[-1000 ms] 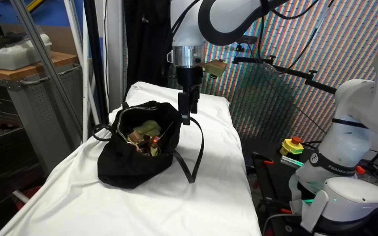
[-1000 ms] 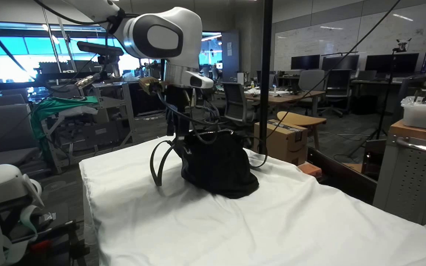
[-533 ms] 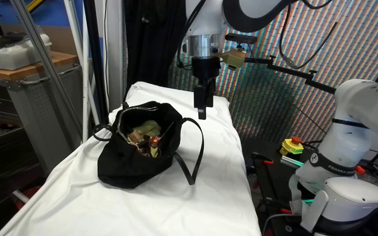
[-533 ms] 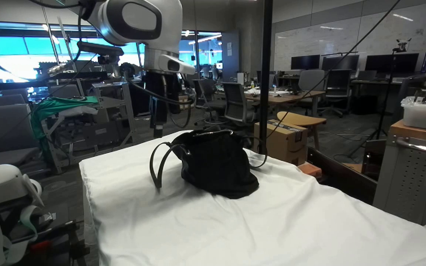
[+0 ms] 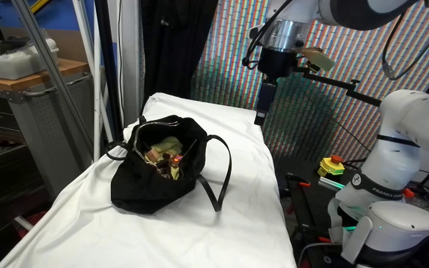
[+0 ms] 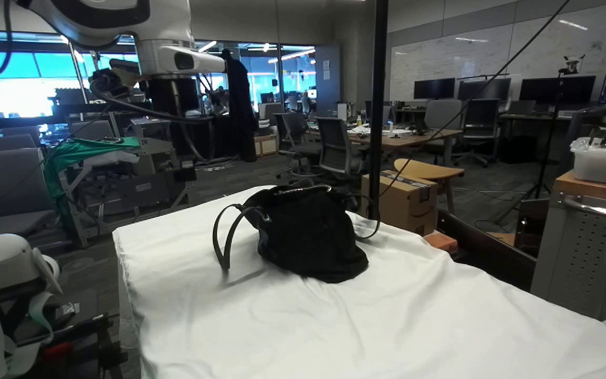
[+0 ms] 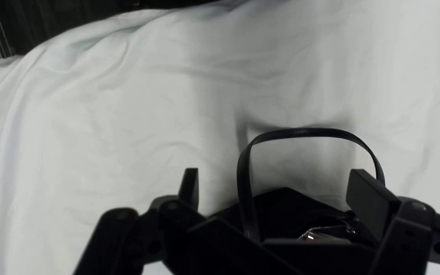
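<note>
Behind the long, white-cloth-covered surface (image 5: 244,238), see a finely striped, multicoloured panel (image 5: 229,78) and a hanging black curtain (image 5: 175,48) in an exterior view. Find on the surface a soft black fabric handbag (image 5: 151,197), mouth open, with a silvery metal zip (image 5: 134,143) along the rim. Inside, make out crumpled yellow-green cloth (image 5: 168,144) and a jumble of small brown and orange items (image 5: 171,162), too small to name. Follow a thin black strap (image 5: 229,171) looping out from the handbag onto the surface. Spot the black two-fingered pincer (image 5: 260,117) of the white robot arm (image 5: 395,156) against an edge of the surface, pointing down, leaning a little, well apart from the handbag; cannot tell the spread from this side. Next to the arm, notice a red-knobbed yellow box (image 5: 330,168).

In an exterior view, find the handbag side-on, with arched straps at both ends. Past it, see a brown cardboard box (image 6: 403,202) and grey office chairs (image 6: 334,142). Before the bright windows (image 6: 21,68), see the arm high above, with the lower end of the pincer lost against the dark background.

In the wrist view, see the pincer spread wide. Beyond the gap between the black fingers (image 7: 371,204), find the strap arching over the white surface, partly hidden by a finger. Below, make out the handbag, largely covered by the pincer, with the zip in sight.
</note>
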Controlling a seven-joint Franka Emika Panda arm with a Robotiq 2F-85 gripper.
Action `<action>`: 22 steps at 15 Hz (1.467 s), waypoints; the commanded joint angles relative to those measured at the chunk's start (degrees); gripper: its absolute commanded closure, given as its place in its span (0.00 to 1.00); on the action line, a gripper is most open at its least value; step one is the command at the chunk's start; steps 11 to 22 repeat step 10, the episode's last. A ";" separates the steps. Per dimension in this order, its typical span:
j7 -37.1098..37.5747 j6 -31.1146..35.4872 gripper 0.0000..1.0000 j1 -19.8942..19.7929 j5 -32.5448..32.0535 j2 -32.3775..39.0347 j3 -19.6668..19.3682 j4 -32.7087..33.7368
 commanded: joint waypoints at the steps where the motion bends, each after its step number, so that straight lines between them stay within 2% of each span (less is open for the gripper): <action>1: -3.45 8.31 0.00 -0.39 -2.63 -8.98 0.08 -7.63; 6: -7.97 19.26 0.00 -1.05 -3.59 -12.53 -2.06 -12.32; 7: -5.61 15.19 0.00 -0.78 -2.47 -9.93 -0.59 -9.85; 10: -7.30 17.60 0.00 -1.14 -2.46 -10.89 -1.54 -11.31; 22: -7.30 17.60 0.00 -1.14 -2.46 -10.89 -1.54 -11.31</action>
